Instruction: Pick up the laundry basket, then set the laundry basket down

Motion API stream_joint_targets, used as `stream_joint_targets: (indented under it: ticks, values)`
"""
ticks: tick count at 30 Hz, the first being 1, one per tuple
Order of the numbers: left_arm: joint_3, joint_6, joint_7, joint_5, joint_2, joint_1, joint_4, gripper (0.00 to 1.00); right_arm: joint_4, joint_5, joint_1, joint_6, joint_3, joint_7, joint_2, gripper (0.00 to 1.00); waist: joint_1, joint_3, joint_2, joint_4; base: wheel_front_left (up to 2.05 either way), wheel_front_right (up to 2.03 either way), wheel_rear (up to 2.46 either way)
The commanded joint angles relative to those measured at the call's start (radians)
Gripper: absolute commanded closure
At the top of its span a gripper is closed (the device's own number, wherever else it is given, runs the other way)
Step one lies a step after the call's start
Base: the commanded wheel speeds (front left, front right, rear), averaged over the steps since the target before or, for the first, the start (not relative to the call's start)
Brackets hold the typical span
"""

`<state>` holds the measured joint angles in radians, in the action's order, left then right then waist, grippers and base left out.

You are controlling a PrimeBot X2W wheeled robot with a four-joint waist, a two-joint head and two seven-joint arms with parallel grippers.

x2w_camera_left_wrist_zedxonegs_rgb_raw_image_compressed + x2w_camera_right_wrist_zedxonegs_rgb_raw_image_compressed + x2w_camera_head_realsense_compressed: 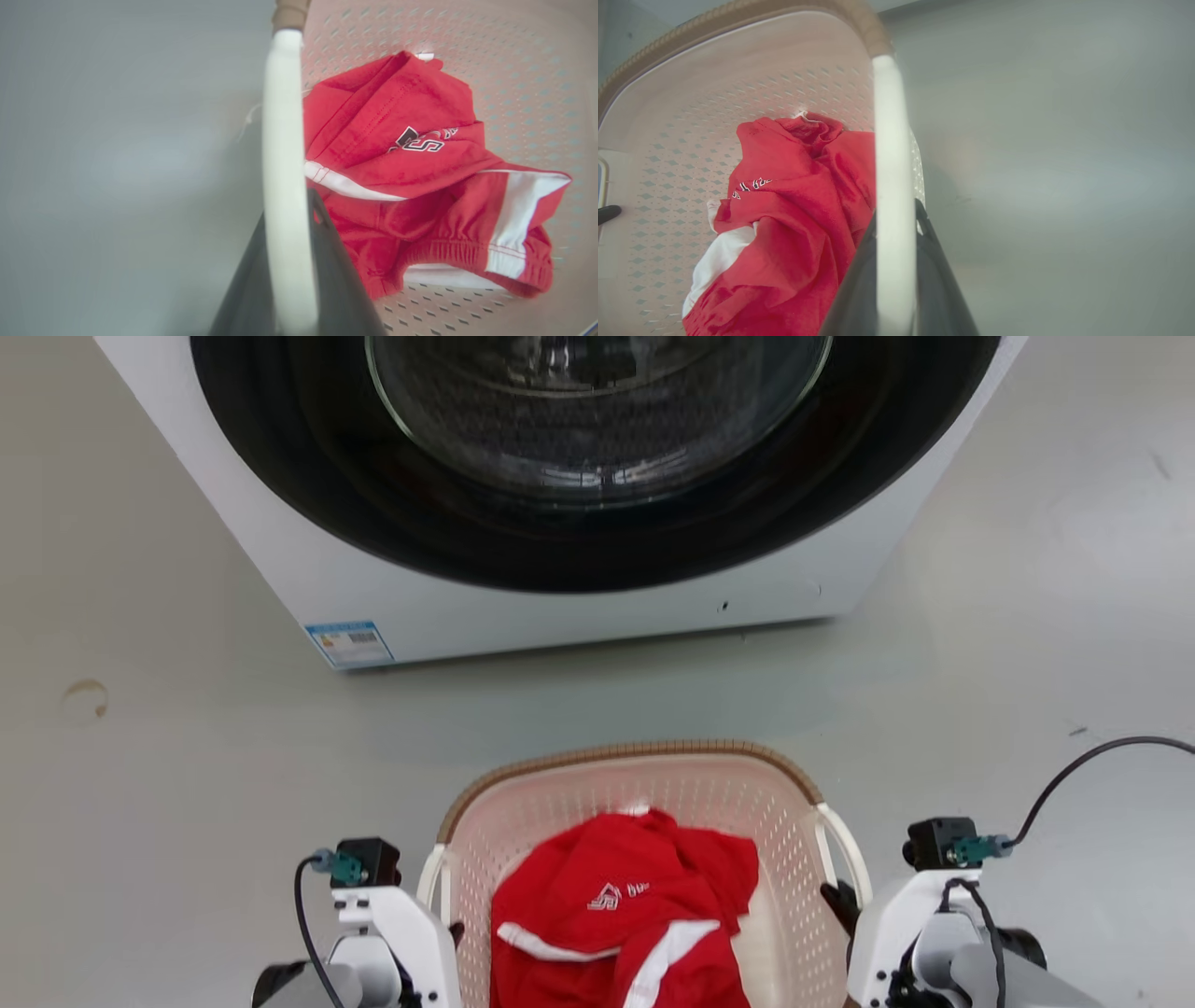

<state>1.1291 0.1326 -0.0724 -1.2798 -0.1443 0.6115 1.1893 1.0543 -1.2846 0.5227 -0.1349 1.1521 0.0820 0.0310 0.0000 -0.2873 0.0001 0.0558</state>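
Note:
The laundry basket (635, 751), pale pink perforated plastic with a brown woven-look rim, sits low and central in the head view, in front of the washer. A red garment with white stripes (621, 915) lies inside it. My left gripper (455, 933) is shut on the basket's white left handle (431, 873). In the left wrist view that handle (285, 116) runs up between the two dark fingers (327, 261). My right gripper (840, 901) is shut on the white right handle (850, 854), which the right wrist view shows between its fingers (934, 261). I cannot tell whether the basket touches the floor.
A white front-loading washer (579, 607) with a dark round door (597, 411) stands just beyond the basket. Grey floor (168, 803) spreads to both sides. A black cable (1074, 775) arcs from my right wrist camera.

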Motion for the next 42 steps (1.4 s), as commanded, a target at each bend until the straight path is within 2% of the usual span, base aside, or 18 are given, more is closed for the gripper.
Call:
stream_joint_targets:
  ticks: [1,18,42]
  values:
    - [-0.017,-0.002,-0.003,-0.006,-0.094,-0.018,0.037,1.0,0.039,-0.014,-0.021,0.004,-0.002,0.002,-0.081,1.0,0.0,0.055,-0.0001,-0.001,0.0,0.0,0.0]
    - [-0.013,-0.002,-0.09,-0.059,-0.124,-0.157,0.038,1.0,0.048,-0.071,-0.102,0.004,0.071,-0.063,-0.081,1.0,0.0,0.31,-0.0001,0.015,0.0,0.0,0.0]
    - [-0.006,-0.002,-0.121,-0.071,-0.138,-0.157,0.043,1.0,0.048,-0.11,-0.092,0.004,0.103,-0.061,-0.081,1.0,0.0,0.332,-0.0001,0.012,0.0,0.0,0.0]
